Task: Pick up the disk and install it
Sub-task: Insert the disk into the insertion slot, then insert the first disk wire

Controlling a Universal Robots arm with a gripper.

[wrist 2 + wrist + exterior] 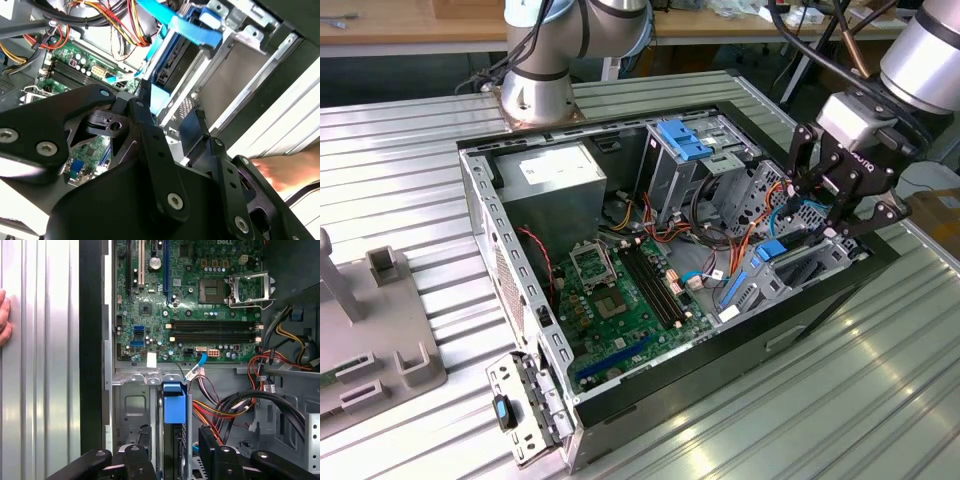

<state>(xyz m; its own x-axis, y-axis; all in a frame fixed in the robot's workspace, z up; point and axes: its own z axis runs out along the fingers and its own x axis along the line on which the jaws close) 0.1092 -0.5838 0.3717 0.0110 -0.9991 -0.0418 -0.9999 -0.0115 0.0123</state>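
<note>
At the computer case's (480,205) three-o'clock side in the exterior view, the gripper (815,225) hangs part open, straddling the blue-railed disk (173,410) in the drive cage (131,410), its fingers clear of the disk.

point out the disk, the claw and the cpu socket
disk (174,407), first wrist view, on its blue rail end
claw (175,435), first wrist view, midway between its fingertips
cpu socket (212,290), first wrist view, on its dark square middle

You see an open computer case (505,255) on the ribbed metal table (410,170), green motherboard (610,300) exposed, grey power supply (555,190) inside; a grey fixture (390,340) sits at the exterior view's left.
</note>
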